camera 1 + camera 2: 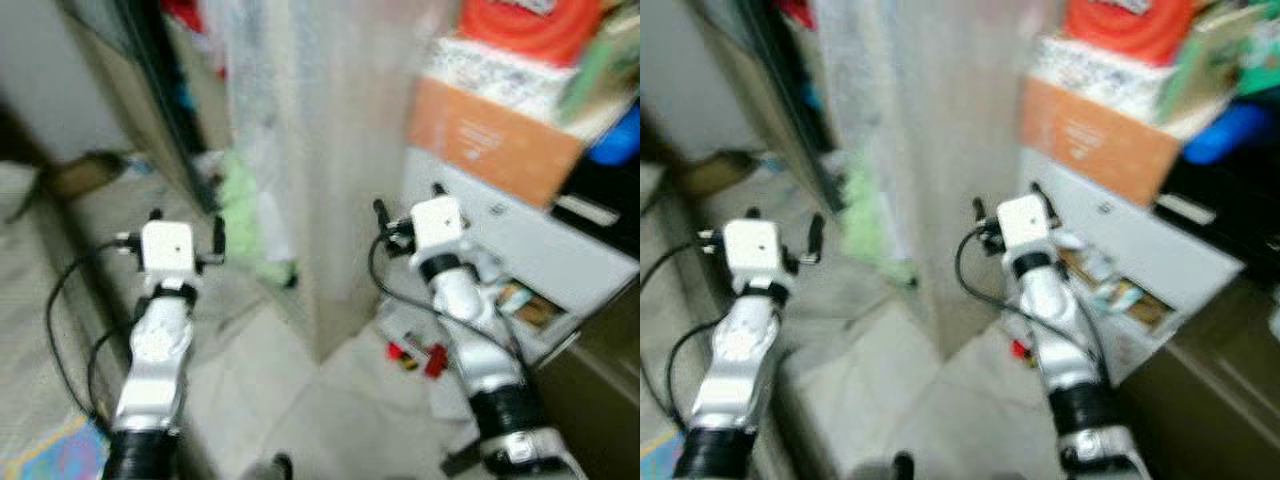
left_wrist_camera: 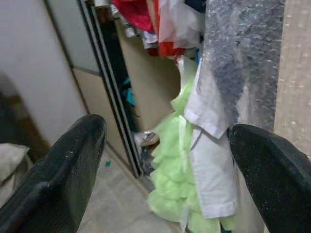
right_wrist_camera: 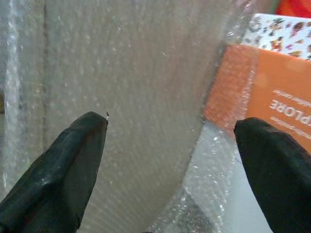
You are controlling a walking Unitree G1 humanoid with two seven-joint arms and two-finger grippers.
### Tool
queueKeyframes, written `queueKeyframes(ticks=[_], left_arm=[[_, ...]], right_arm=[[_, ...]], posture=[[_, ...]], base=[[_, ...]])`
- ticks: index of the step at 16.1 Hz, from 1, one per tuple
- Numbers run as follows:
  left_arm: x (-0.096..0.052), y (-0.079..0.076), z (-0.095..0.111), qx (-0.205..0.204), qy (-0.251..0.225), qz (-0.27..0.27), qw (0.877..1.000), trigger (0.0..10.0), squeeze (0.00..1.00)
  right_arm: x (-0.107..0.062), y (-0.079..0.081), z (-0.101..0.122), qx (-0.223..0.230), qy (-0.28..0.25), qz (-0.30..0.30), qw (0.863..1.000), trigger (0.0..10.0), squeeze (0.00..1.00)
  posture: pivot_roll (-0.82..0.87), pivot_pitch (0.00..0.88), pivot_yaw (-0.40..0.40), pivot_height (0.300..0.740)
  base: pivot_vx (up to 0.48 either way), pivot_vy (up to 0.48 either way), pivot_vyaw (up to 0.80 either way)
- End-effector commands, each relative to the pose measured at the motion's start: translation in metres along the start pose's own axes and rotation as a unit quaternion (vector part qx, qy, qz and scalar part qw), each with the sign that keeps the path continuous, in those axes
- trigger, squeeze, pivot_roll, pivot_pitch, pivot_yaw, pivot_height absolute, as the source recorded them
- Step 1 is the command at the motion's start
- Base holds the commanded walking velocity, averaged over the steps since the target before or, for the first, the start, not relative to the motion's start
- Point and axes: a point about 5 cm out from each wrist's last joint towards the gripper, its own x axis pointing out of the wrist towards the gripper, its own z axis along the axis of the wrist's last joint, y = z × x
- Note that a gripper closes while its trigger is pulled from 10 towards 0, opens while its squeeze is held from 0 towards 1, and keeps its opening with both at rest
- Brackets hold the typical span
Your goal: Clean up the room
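Observation:
Both arms are raised in front of me in a blurred view. My left gripper is open and empty, facing a pale green garment and a white garment that hang down to the floor at the open wardrobe. My right gripper is open and empty too, close to a sheet of bubble wrap over a tall beige panel. Small red toys lie on the floor by my right arm.
A dark sliding-door frame borders the wardrobe, where red and white clothes hang. An orange box and red item sit on a white drawer unit with an open drawer. A colourful item lies low left.

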Motion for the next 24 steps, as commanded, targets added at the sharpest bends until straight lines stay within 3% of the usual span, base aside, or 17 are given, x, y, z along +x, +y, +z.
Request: queueKeyframes(ticks=[1, 24], left_arm=[[0.0003, 0.0050, 0.0015, 0.010, -0.003, 0.003, 1.000, 10.0, 0.00], [0.0023, 0.0049, 0.0029, 0.008, -0.004, 0.008, 1.000, 10.0, 0.00]], right_arm=[[0.0023, 0.0024, 0.0046, 0.002, -0.009, 0.001, 1.000, 10.0, 0.00], [0.0069, 0.0012, 0.0065, 0.003, -0.014, 0.004, 1.000, 10.0, 0.00]], posture=[[-0.12, 0.000, 0.017, 0.740], [-0.11, 0.000, 0.011, 0.740]], base=[[0.000, 0.000, 0.80], [0.000, 0.000, 0.80]])
